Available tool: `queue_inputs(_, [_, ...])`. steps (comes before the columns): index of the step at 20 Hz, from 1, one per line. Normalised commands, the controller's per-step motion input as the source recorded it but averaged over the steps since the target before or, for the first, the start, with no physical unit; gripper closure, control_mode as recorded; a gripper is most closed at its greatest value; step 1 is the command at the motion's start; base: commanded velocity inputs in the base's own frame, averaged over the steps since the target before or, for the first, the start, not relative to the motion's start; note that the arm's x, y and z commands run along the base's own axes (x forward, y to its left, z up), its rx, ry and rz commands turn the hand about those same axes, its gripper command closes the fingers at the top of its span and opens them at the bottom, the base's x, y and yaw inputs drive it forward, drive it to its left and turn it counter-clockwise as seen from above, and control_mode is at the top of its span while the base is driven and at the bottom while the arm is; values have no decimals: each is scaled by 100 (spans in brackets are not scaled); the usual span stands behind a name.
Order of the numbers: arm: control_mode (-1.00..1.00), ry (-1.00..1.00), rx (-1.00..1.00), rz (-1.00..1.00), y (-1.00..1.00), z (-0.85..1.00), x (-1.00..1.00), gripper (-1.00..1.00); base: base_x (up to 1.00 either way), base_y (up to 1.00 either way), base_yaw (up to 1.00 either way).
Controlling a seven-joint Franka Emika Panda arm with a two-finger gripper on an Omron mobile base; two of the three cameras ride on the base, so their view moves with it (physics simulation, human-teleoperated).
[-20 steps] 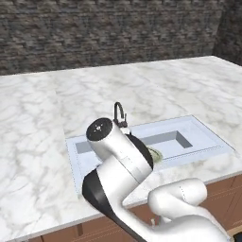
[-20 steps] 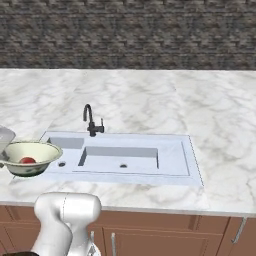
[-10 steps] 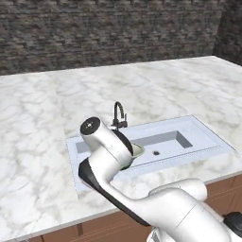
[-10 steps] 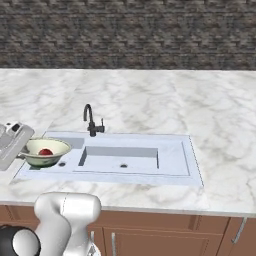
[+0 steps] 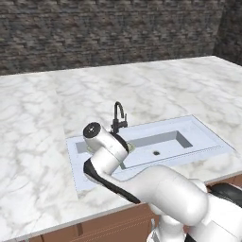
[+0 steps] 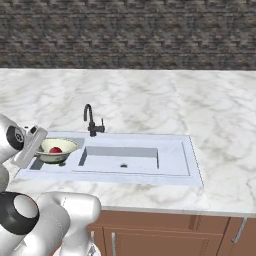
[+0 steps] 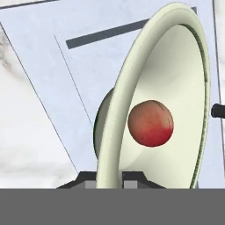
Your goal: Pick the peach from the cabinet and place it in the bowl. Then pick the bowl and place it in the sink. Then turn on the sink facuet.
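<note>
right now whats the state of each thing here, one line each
peach: lying inside the bowl
bowl: upright, held by its rim over the left basin
pincer: shut on the bowl's rim
sink: right basin dry, nothing in it
sink facuet: off, no water running

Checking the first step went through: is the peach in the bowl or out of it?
In. The peach rests on the inside of the bowl, which the pincer holds by its rim over the sink.
</note>
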Motion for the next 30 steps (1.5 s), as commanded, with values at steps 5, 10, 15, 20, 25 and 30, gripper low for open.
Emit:
queue_inputs(5, [-100, -12, 0, 9, 0, -41, 30, 100, 0, 0, 0])
queue_inputs(10, [-100, -3, 0, 3, 0, -20, 7, 100, 0, 0, 0])
queue_inputs(15, [-100, -1, 2, 0, -1, -11, 9, 100, 0, 0, 0])
queue_inputs(20, [-100, -7, 0, 0, 0, -22, 20, 100, 0, 0, 0])
queue_inputs(25, [-100, -9, 0, 0, 0, -25, 24, 100, 0, 0, 0])
queue_inputs(30, [-100, -2, 1, 0, 6, -14, 11, 100, 0, 0, 0])
